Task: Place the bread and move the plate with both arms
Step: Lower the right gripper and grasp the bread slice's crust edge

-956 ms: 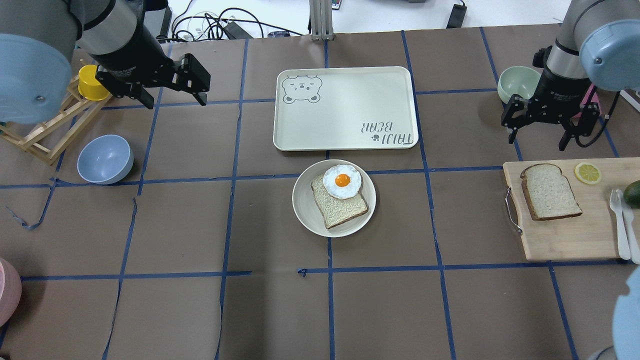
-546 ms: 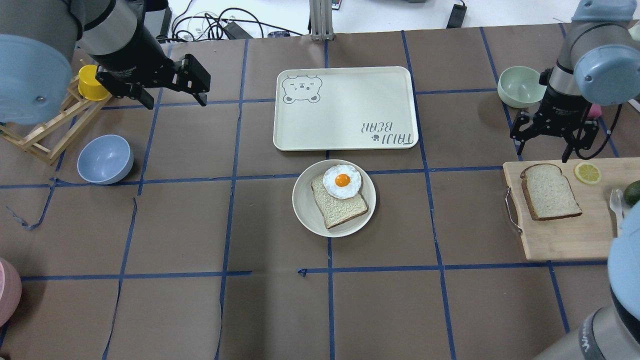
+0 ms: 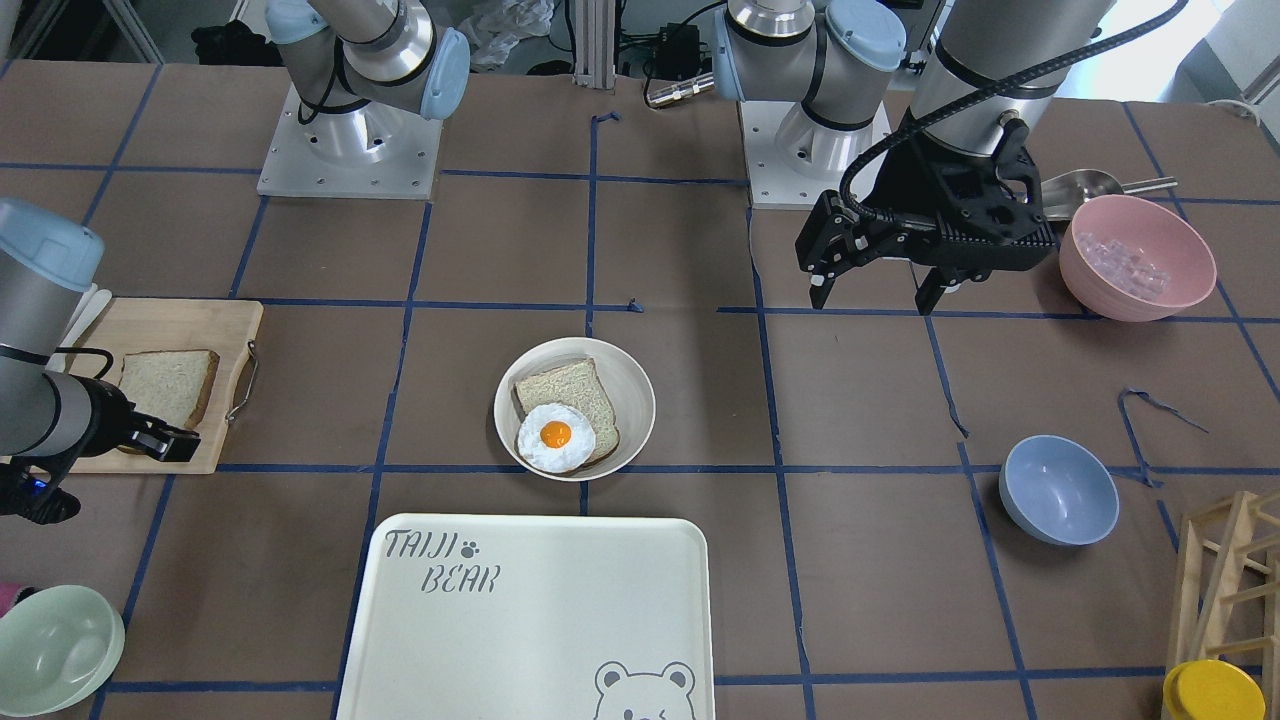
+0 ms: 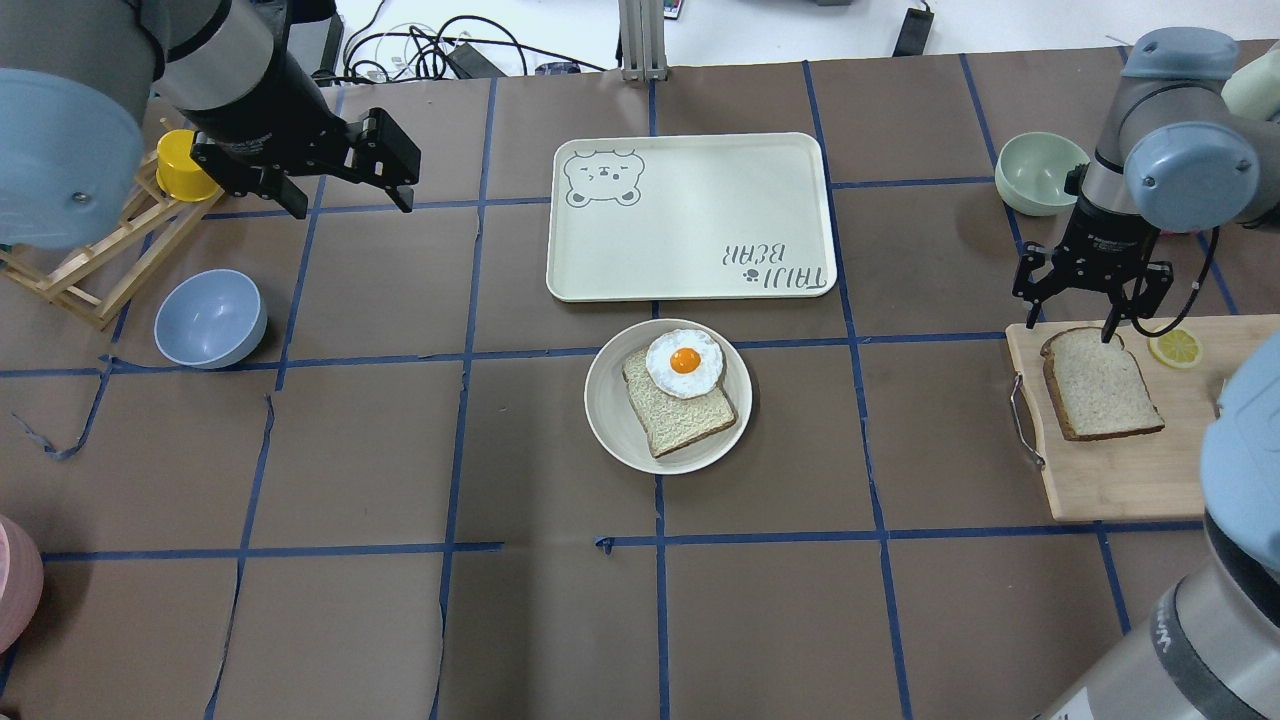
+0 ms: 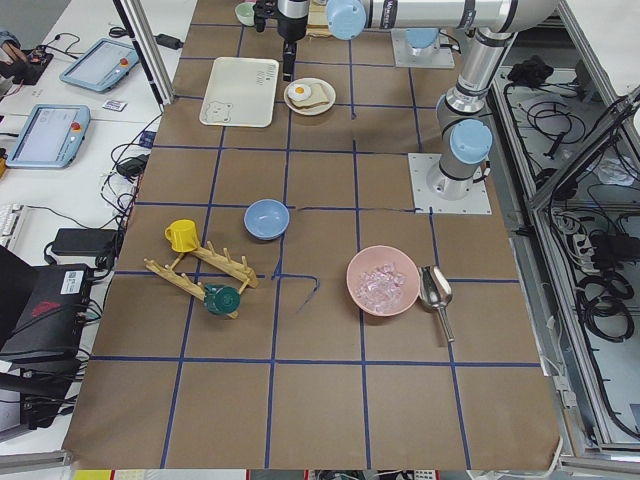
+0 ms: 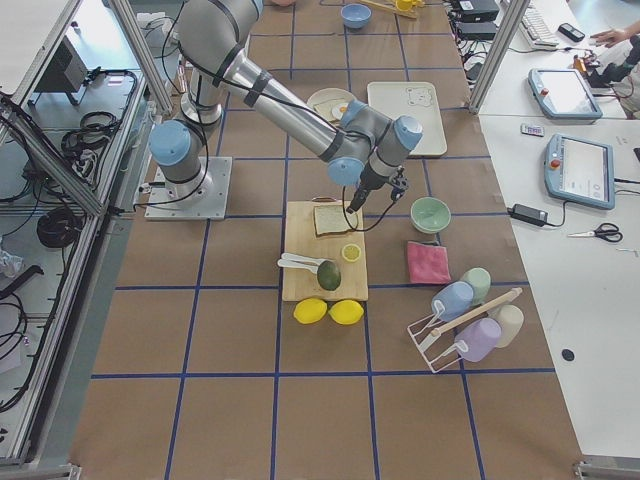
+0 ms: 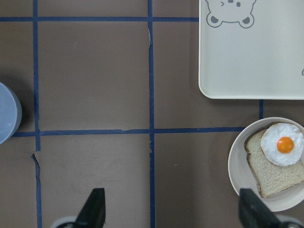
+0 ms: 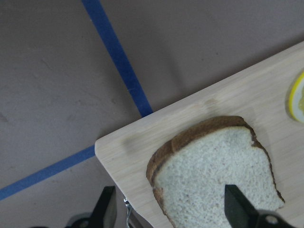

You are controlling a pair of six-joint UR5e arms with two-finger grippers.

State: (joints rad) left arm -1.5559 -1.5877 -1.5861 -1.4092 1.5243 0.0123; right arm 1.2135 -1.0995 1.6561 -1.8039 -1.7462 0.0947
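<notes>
The bread (image 4: 1100, 383), a dark-crusted slice, lies on a wooden cutting board at the right; it also shows in the right wrist view (image 8: 213, 175) and the front view (image 3: 165, 385). My right gripper (image 4: 1066, 327) is open and empty, hovering over the slice's far edge, with its fingertips (image 8: 237, 206) either side of it. The plate (image 4: 605, 410) sits mid-table and holds a lighter slice topped with a fried egg (image 4: 684, 362). My left gripper (image 4: 352, 207) is open and empty, high over the far left, away from the plate (image 7: 237, 166).
A cream bear-print tray (image 4: 690, 215) lies just beyond the plate. A green bowl (image 4: 1040, 170) stands behind my right gripper. A lemon slice (image 4: 1175, 346) shares the cutting board (image 4: 1130, 470). A blue bowl (image 4: 210, 318) and a wooden rack with a yellow cup (image 4: 185, 165) are at the left.
My right gripper has moved toward the robot and lower, from beside the green bowl to over the bread's far edge. The left arm has not moved.
</notes>
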